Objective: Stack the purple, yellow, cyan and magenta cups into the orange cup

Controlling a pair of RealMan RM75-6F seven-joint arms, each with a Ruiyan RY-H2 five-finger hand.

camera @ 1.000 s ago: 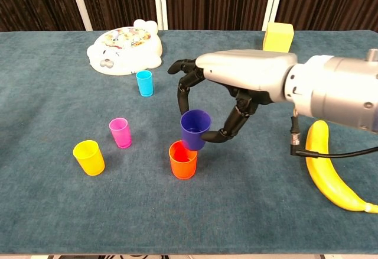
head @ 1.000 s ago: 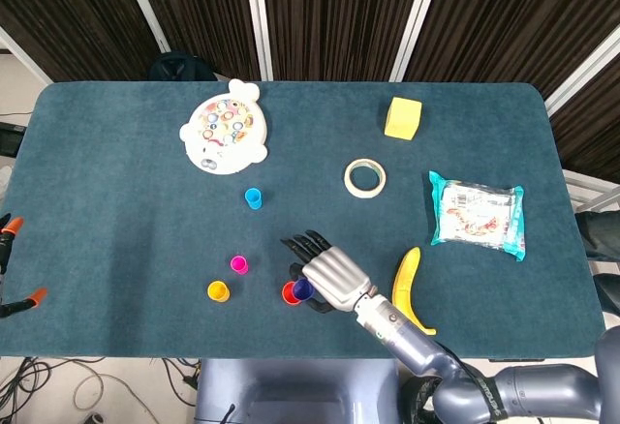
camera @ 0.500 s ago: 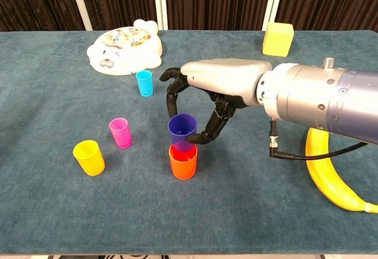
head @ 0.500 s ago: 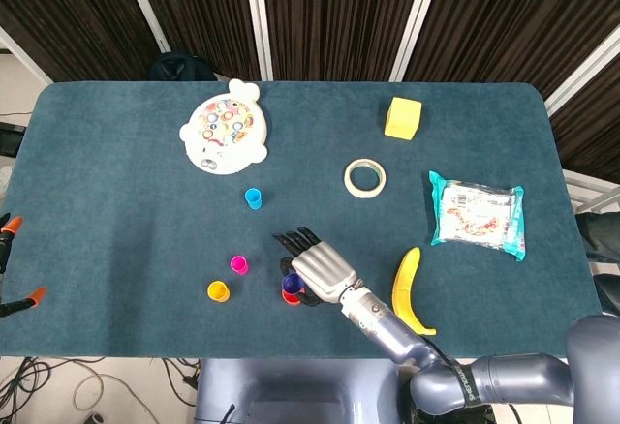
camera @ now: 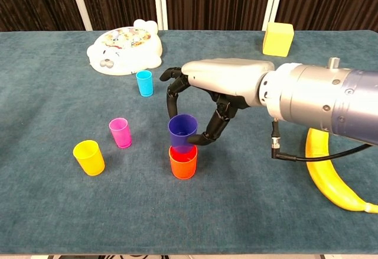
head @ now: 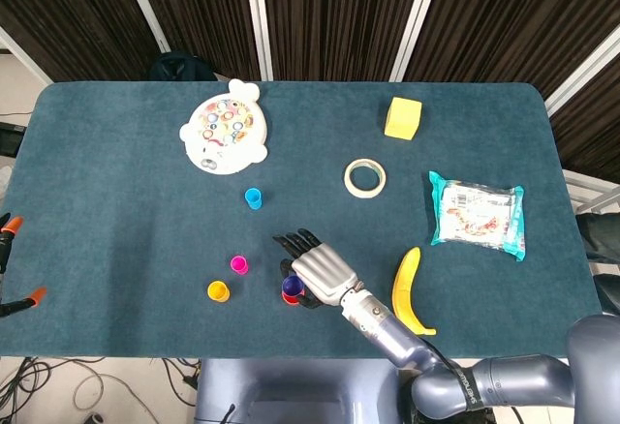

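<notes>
From the head view, the purple cup's round mouth and a red-orange edge of the orange cup beneath it show at the right hand's left side, but the grip itself cannot be made out here. The right arm runs off the bottom edge. The left hand's fingertips show at the far left edge. Left of the hand sits the magenta cup (head: 238, 265), and further left and a little nearer the robot the yellow cup (head: 219, 291). The cyan cup (head: 253, 198) stands beyond the hand, toward the white round toy (head: 224, 126). On the hand's other side lie a banana (head: 408, 291), a tape roll (head: 365, 177), a yellow block (head: 403, 117) and a packet (head: 477, 212), all on the blue table (head: 116, 211).

The chest view shows the grip plainly. The right hand (camera: 207, 102) arches over the purple cup (camera: 182, 131), with black fingers (camera: 171, 96) behind its rim and the thumb pressed to its right side, holding it upright. The cup's base sits just inside the mouth of the orange cup (camera: 183, 161), which stands directly below the hand; how deep it has gone cannot be told. The purple cup is glossy deep blue-violet, mouth up. The magenta cup (camera: 120, 132) and yellow cup (camera: 88, 156) stand apart to the hand's left, the cyan cup (camera: 144, 83) behind it. The forearm is cut off at the right edge, crossing over the banana (camera: 332, 176).
</notes>
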